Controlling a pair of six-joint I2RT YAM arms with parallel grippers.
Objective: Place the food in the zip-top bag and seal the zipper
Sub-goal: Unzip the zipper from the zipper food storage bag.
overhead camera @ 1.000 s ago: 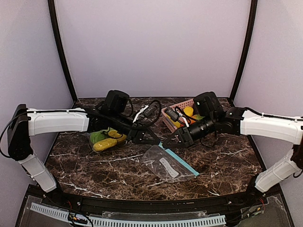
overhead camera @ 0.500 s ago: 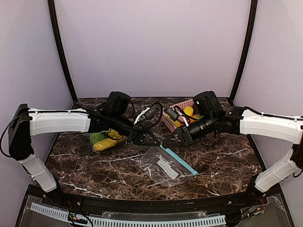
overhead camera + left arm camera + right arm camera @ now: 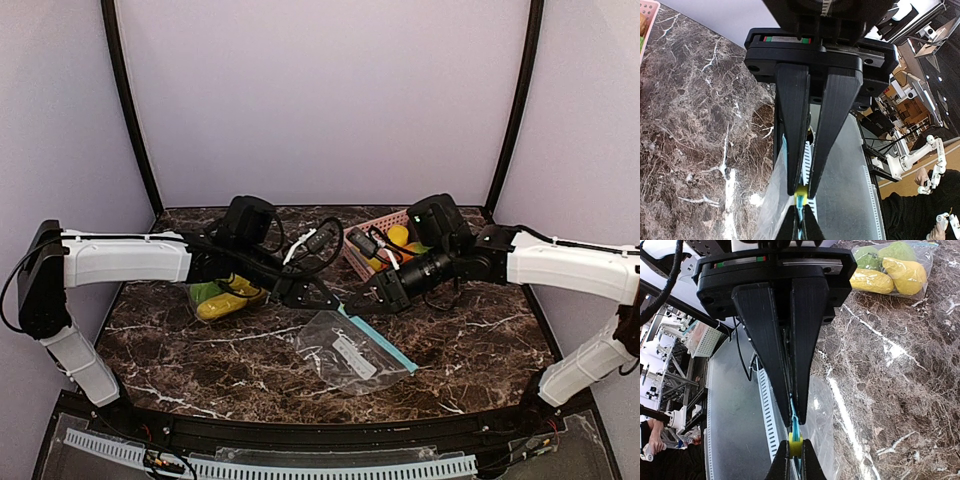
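A clear zip-top bag (image 3: 350,352) hangs above the dark marbled counter (image 3: 470,340), nearer than both sets of fingers. A white label (image 3: 347,352) on it carries writing too small to read. The bag's blue zipper strip (image 3: 385,345) runs along its right edge, up toward the fingers.

The left fingers (image 3: 330,299) and right fingers (image 3: 357,300) meet tip to tip at the bag's far corner. In the left wrist view, the left fingers (image 3: 800,192) are nearly together. They pinch the zipper edge at a small yellow slider (image 3: 801,192), with the tips of the right fingers directly opposite. In the right wrist view, the right fingers (image 3: 791,421) are pressed together on the blue strip (image 3: 794,427), just behind the slider (image 3: 795,442).

Left of the left fingers sits a second clear bag (image 3: 929,262) holding food (image 3: 222,305) in yellow and green pieces. Beyond the right fingers, a pink basket (image 3: 385,218) holds more food, yellow and orange.
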